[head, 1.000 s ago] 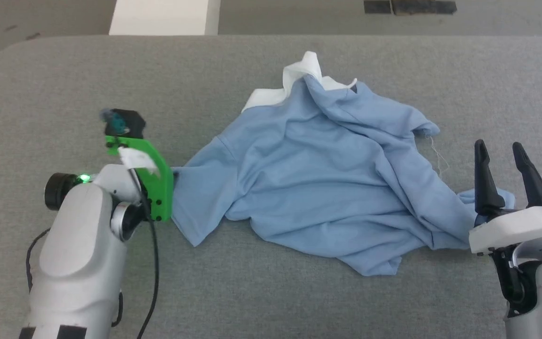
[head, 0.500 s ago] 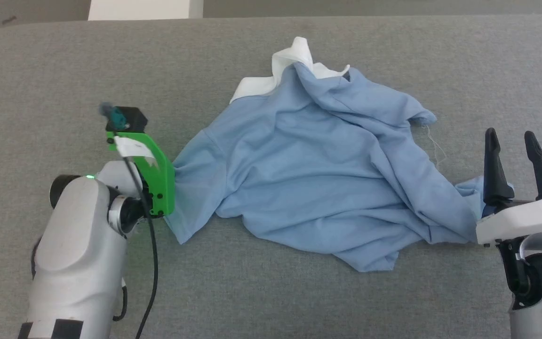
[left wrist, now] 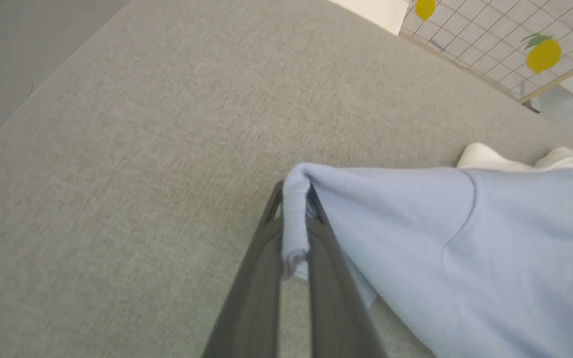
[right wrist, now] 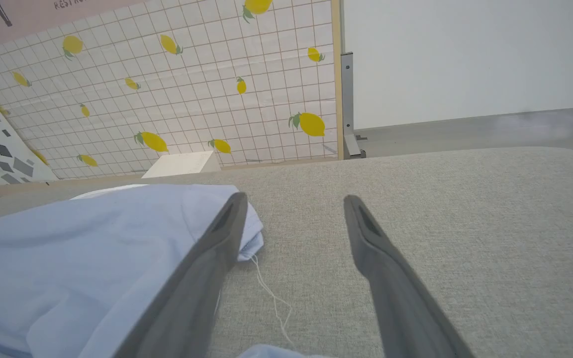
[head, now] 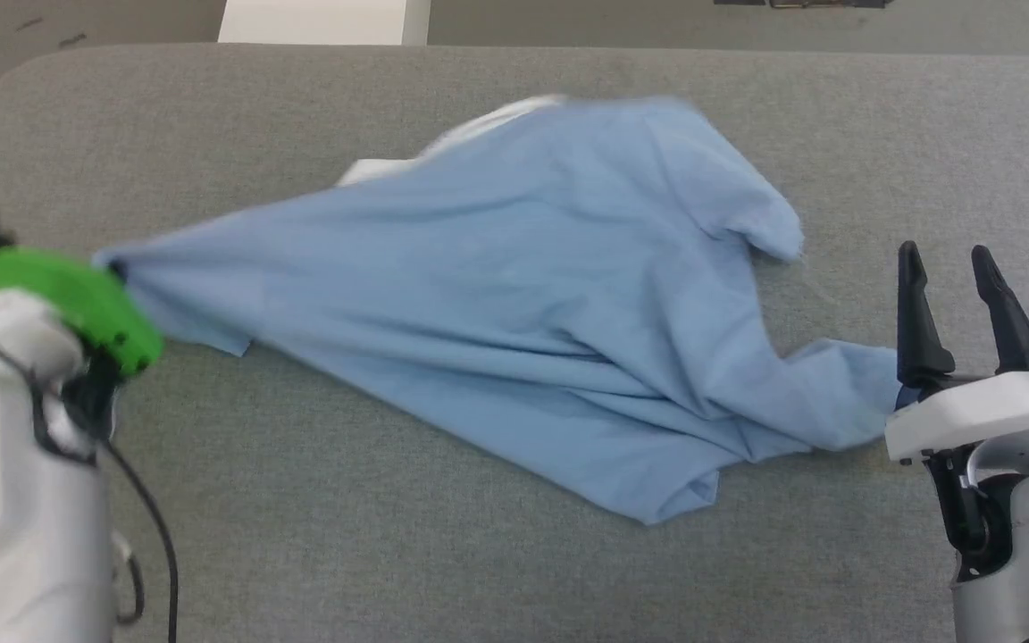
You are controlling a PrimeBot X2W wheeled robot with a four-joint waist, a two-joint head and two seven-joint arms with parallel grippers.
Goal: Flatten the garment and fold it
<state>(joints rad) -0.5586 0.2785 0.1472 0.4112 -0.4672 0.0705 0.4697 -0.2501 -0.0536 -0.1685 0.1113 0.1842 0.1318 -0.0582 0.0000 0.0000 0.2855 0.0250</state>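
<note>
Garment now stretched leftward, its edge pinched by the left tool; right tool spread.

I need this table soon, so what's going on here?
The robot is flattening a light blue T-shirt on the grey padded table. Its left gripper is shut on one edge of the shirt, which stretches taut from there across the table. The right gripper stands open beside the shirt's opposite end, gripping nothing. The shirt is creased and not yet folded.
</note>
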